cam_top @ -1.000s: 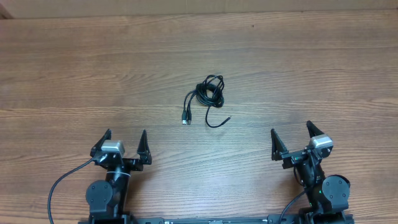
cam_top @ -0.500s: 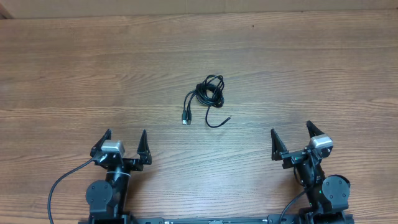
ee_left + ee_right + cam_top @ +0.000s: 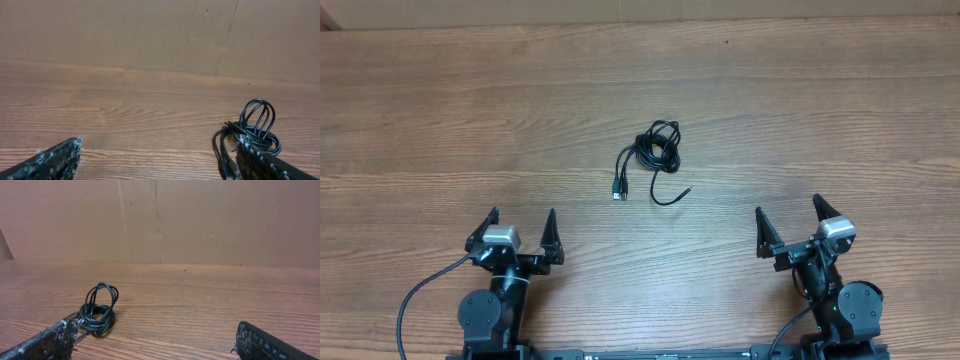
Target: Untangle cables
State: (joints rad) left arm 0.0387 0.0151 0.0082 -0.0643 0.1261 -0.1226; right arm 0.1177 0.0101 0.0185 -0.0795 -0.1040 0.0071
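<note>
At the near edge of the desk, the left pincer and right pincer are held released and empty. The bunched cables are seen lying near the desk's middle. Untangling is judged unstarted; a forward reach to them is needed.

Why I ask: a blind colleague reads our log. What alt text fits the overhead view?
A small tangled bundle of thin black cables lies near the middle of a wooden table, its loose ends trailing toward the robot. The left hand and the right hand sit open at the near edge, one on each side, neither touching the cables.
</note>
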